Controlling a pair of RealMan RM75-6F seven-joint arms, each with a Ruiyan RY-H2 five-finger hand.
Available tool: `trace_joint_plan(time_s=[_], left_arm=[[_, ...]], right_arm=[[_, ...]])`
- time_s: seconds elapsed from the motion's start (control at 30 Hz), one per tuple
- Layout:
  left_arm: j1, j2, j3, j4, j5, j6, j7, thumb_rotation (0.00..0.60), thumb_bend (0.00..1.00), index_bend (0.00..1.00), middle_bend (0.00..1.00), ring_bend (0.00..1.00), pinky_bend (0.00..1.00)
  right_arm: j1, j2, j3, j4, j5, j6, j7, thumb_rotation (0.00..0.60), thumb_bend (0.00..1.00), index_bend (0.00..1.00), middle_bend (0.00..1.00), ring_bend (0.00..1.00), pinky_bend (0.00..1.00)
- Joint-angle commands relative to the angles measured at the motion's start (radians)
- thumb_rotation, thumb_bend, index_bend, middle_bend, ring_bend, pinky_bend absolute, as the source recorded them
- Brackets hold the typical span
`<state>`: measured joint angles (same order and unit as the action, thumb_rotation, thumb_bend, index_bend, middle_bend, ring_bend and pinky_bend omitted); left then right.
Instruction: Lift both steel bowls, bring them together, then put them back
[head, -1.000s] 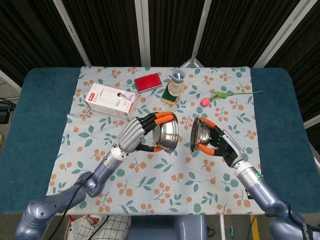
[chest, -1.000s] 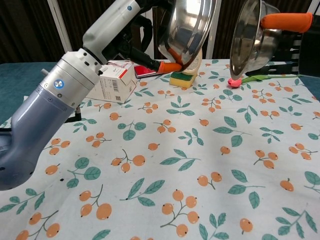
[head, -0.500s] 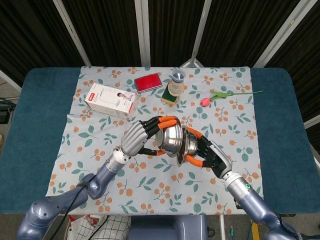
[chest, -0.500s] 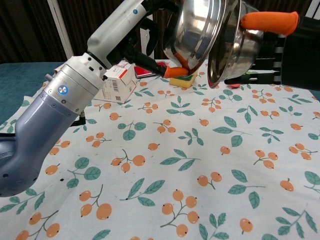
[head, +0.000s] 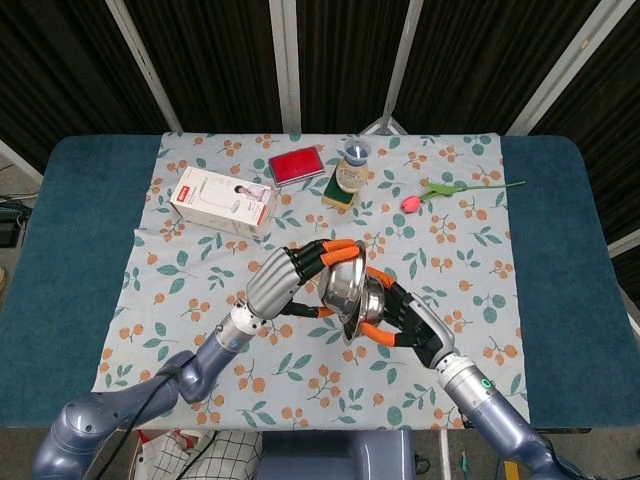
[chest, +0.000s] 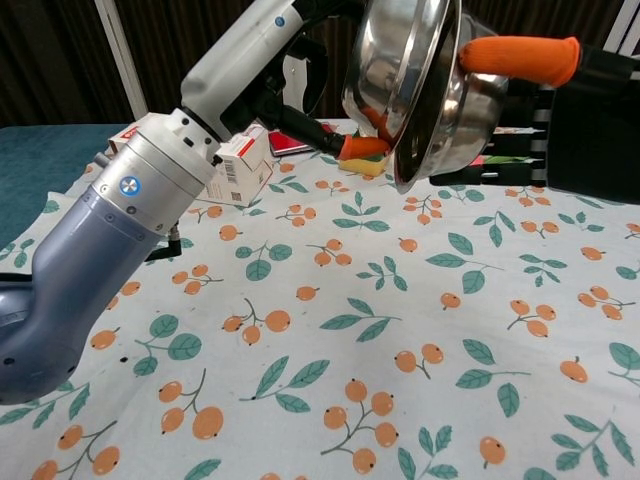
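Note:
Two steel bowls hang above the middle of the floral cloth, tipped on edge and pressed together. My left hand (head: 283, 279) grips the left bowl (head: 339, 283), whose rounded underside (chest: 395, 55) faces the chest camera. My right hand (head: 403, 318) grips the right bowl (head: 362, 308), and its rim overlaps the left bowl (chest: 445, 105). An orange-tipped finger (chest: 518, 57) of the right hand lies over the right bowl's top edge. The bowls' insides are hidden.
A white box (head: 222, 200), a red case (head: 296, 165), a small jar on a yellow sponge (head: 349, 178) and a pink tulip (head: 440, 190) lie along the far side of the cloth (head: 200, 330). Blue table surface (head: 70, 250) flanks the cloth.
A second ago the bowls were apart, one in each hand. Both hands moved inward; the right bowl now presses against the left one, slightly lower and nearer me.

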<state>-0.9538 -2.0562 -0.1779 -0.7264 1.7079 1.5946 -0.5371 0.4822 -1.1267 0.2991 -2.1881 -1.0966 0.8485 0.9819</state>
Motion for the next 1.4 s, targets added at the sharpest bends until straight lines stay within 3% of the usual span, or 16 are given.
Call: trace_joint_plan(time_s=[0.03,0.37,0.7,1.4], left_arm=[[0.004,0.005,0.005,-0.007,0.003,0.008,0.005,0.600,0.43,0.49,0.62,0.51,0.72],[0.024,0.080,0.019,-0.075,0.032,0.065,0.066,0.600,0.43,0.49,0.62,0.51,0.72],[0.033,0.136,0.043,-0.124,0.047,0.046,0.142,0.600,0.43,0.49,0.62,0.51,0.72],[0.005,0.082,0.041,-0.131,0.054,0.041,0.125,0.600,0.46,0.50,0.63,0.51,0.72]], right_arm=[[-0.011,0.011,0.008,-0.002,-0.006,0.004,0.012,0.600,0.36,1.00,0.99,1.00,1.00],[-0.063,0.070,0.041,0.048,-0.050,0.016,0.099,0.600,0.36,1.00,0.99,1.00,1.00],[-0.073,0.084,0.055,0.104,-0.109,-0.041,0.213,0.600,0.36,1.00,0.99,1.00,1.00],[-0.062,0.027,-0.002,-0.048,-0.116,-0.015,0.088,0.600,0.36,1.00,0.99,1.00,1.00]])
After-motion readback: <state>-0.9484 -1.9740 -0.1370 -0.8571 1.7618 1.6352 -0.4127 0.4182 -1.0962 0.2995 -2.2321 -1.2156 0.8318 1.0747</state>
